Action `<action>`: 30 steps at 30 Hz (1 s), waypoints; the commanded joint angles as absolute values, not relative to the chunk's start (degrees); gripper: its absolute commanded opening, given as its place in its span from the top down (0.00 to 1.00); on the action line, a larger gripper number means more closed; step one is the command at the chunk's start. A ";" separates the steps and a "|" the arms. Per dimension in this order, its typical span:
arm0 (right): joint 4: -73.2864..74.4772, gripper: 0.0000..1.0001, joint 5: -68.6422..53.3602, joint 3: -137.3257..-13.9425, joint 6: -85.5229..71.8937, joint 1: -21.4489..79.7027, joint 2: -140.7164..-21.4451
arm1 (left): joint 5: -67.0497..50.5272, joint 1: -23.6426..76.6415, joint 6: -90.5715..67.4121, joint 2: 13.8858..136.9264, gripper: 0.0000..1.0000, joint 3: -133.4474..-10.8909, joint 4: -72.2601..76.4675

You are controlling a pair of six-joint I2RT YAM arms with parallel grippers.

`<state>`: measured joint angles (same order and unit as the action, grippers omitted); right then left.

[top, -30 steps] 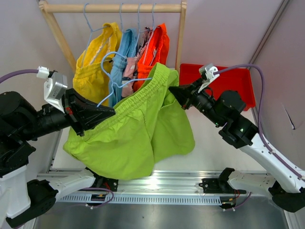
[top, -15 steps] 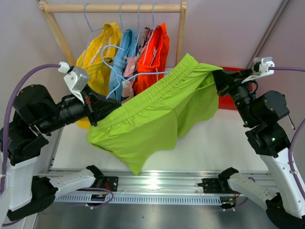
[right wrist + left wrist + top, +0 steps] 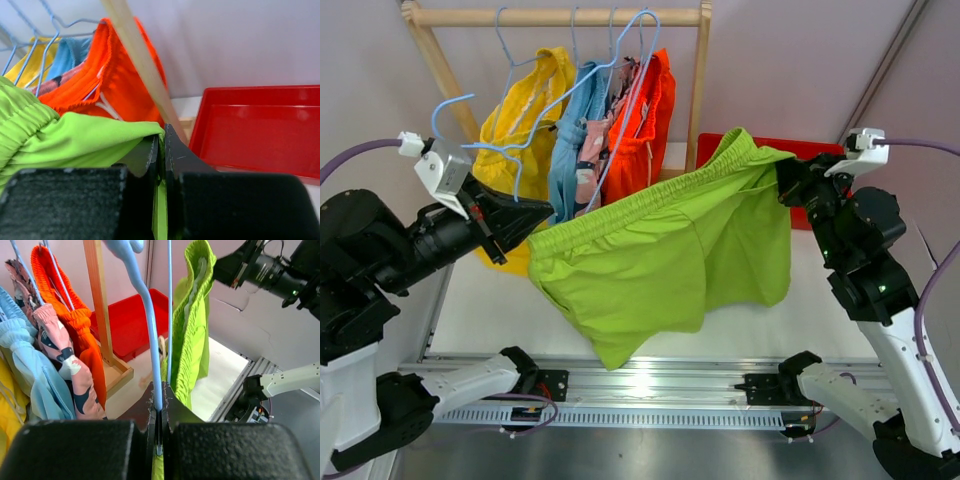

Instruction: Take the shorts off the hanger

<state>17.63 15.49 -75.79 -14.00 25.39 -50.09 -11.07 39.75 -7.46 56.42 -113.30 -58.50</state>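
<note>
The lime green shorts (image 3: pixel 660 250) hang stretched between my two grippers, in front of the rack. My left gripper (image 3: pixel 544 219) is shut on a light blue wire hanger (image 3: pixel 570 95), which tilts up toward the rail. In the left wrist view the wire (image 3: pixel 159 390) sits between the closed jaws, with a sliver of lime fabric below it. My right gripper (image 3: pixel 783 181) is shut on the waistband's other end (image 3: pixel 100 137). Yellow shorts (image 3: pixel 525 120), light blue shorts (image 3: pixel 575 130), pink patterned shorts (image 3: pixel 595 150) and orange shorts (image 3: pixel 645 110) hang on the rack.
A wooden rack with a top rail (image 3: pixel 555 16) and a right post (image 3: pixel 698 90) stands at the back. A red tray (image 3: pixel 820 155) lies behind my right gripper and also shows in the right wrist view (image 3: pixel 260 130). A metal rail (image 3: pixel 650 385) runs along the near edge.
My left arm has pulled back to the left. The blue hanger has swung up out of the waistband toward the rail. The lime shorts now stretch wider between the grippers.
</note>
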 commanded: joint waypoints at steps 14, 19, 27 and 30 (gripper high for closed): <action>14.93 1.00 12.19 -77.38 -8.90 49.22 -54.66 | 4.82 39.81 -10.37 63.63 1.00 -103.28 -35.15; 17.14 1.00 23.90 -100.41 -2.64 40.19 -65.90 | 1.86 39.81 -11.24 59.07 1.00 -89.34 -34.37; 16.36 1.00 21.27 -148.33 3.85 18.30 -93.76 | -2.28 40.43 -14.59 55.90 1.00 -80.34 -33.05; 8.20 1.00 19.42 -146.79 3.52 13.38 -96.76 | -1.85 40.43 -15.12 57.47 1.00 -79.72 -31.82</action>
